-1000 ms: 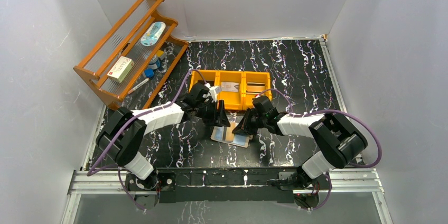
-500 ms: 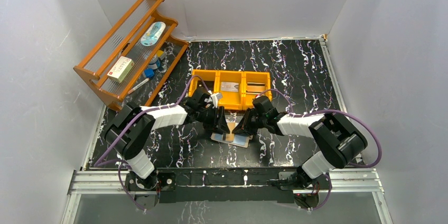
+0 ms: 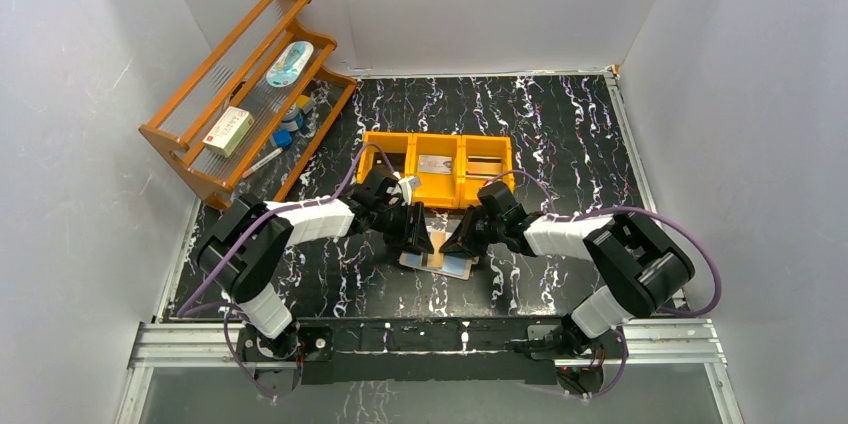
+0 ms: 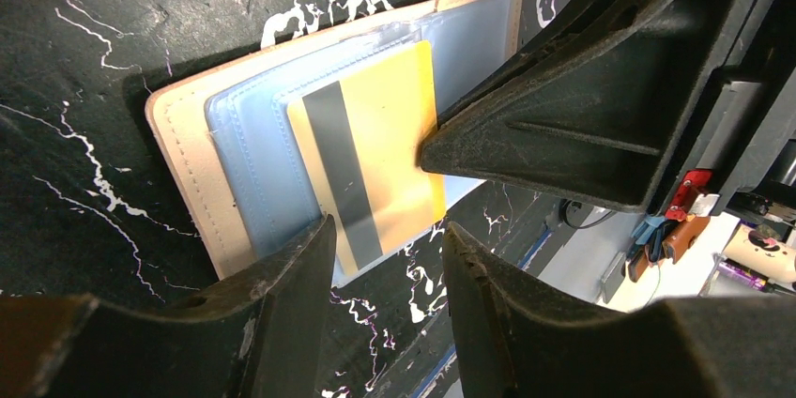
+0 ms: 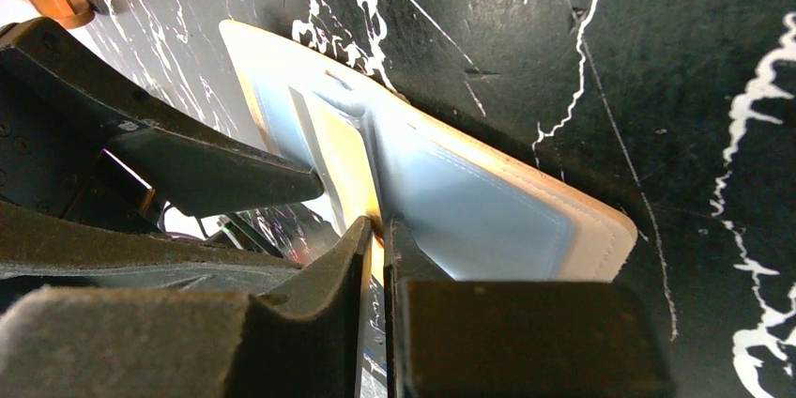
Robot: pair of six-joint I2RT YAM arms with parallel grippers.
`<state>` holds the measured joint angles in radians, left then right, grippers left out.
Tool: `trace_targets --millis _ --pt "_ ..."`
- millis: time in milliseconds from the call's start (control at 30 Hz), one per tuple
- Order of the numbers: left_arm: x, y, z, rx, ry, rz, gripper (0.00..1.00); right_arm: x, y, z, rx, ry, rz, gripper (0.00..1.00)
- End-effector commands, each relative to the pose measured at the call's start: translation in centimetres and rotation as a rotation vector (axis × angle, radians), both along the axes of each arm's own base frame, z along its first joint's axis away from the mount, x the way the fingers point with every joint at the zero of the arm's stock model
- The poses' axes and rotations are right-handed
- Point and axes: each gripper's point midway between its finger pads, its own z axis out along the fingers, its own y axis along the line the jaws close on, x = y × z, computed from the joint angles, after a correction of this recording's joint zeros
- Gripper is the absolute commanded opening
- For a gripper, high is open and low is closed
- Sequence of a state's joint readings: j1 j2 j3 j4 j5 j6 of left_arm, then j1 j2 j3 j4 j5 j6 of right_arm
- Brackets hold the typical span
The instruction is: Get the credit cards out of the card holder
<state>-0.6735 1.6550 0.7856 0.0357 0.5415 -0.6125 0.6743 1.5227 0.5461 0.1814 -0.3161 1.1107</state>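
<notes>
The card holder (image 3: pixel 437 262) lies open on the black marbled table, beige with blue sleeves (image 4: pixel 188 163) (image 5: pixel 488 201). A yellow credit card (image 4: pixel 385 145) (image 5: pixel 347 163) with a grey stripe sticks partway out of a sleeve. My right gripper (image 3: pixel 458 241) (image 5: pixel 377 238) reaches in from the right, its jaws closed on that card's edge. In the left wrist view its black finger (image 4: pixel 563 126) meets the card's side. My left gripper (image 3: pixel 418 237) (image 4: pixel 387 248) stands open over the holder's left part. One fingertip (image 4: pixel 291 267) overlaps a sleeve corner, and the holder's edge and table show between the jaws.
An orange three-compartment tray (image 3: pixel 460 172) sits just behind the grippers, with flat silvery items in two compartments. A wooden rack (image 3: pixel 240 94) holding small boxes and bottles leans at the back left. White walls close in the table on three sides.
My left gripper has come down and nearer, onto the card holder's left side. The right gripper has stayed at the card, its jaws a touch wider.
</notes>
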Motion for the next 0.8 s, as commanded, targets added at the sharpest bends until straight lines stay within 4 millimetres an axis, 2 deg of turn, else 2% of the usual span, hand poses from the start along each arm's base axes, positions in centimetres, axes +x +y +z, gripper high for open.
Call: trace_targets --millis 0,133,167,267,300,567,767 --pt "-1.6 1.8 -1.6 0.098 0.050 -0.002 0.45 0.4 -0.2 1.0 -0.002 -0.034 -0.007 0.13" --pt "-1.6 1.8 -1.6 0.097 0.048 -0.003 0.45 0.3 -0.5 1.3 -0.005 -0.050 -0.006 0.09" --pt "-1.6 1.8 -1.6 0.096 0.047 -0.002 0.45 0.3 -0.5 1.5 -0.001 -0.057 -0.001 0.11" --pt "-1.5 1.7 -1.7 0.096 0.052 -0.004 0.45 0.4 -0.2 2.0 0.014 -0.066 0.007 0.23" --pt "-1.5 1.6 -1.6 0.094 0.053 -0.005 0.44 0.5 0.0 2.1 0.022 -0.067 0.015 0.24" --pt "-1.4 1.4 -1.6 0.092 0.053 -0.010 0.44 0.8 0.0 2.0 -0.002 -0.066 0.014 0.02" --pt "-1.4 1.5 -1.5 0.092 0.049 -0.006 0.44 -0.2 -1.9 1.2 -0.038 -0.049 -0.004 0.01"
